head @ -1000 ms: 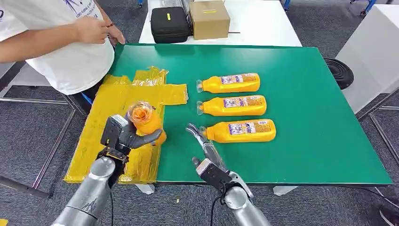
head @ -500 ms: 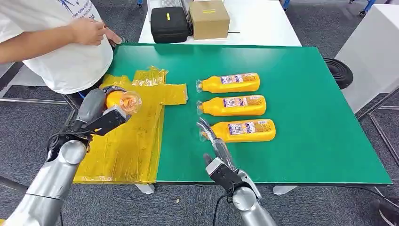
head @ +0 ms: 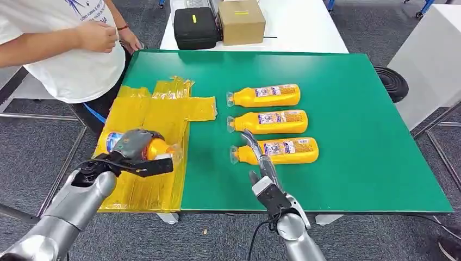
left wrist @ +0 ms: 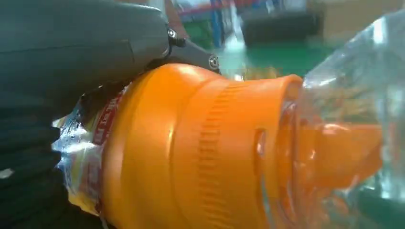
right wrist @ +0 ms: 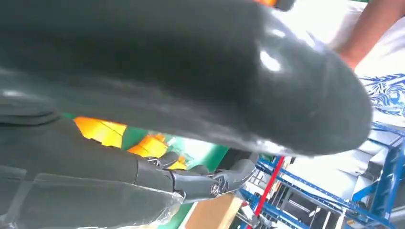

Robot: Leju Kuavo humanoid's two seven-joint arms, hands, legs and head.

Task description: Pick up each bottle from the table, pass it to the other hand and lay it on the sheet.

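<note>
The left robot hand grips a full-looking orange bottle low over the yellow sheet. The right robot hand hovers open-fingered. Smooth plastic likely slips; grasp mid-body.

glossy plastic bottle, crinkly shiny yellow sheet, matt green table

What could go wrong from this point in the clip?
The left hand holds a bottle over the yellow sheet near the table's near-left edge; let go carelessly, it might roll off. The right hand reaches over the nearest bottle and could nudge it toward the middle bottle.
</note>
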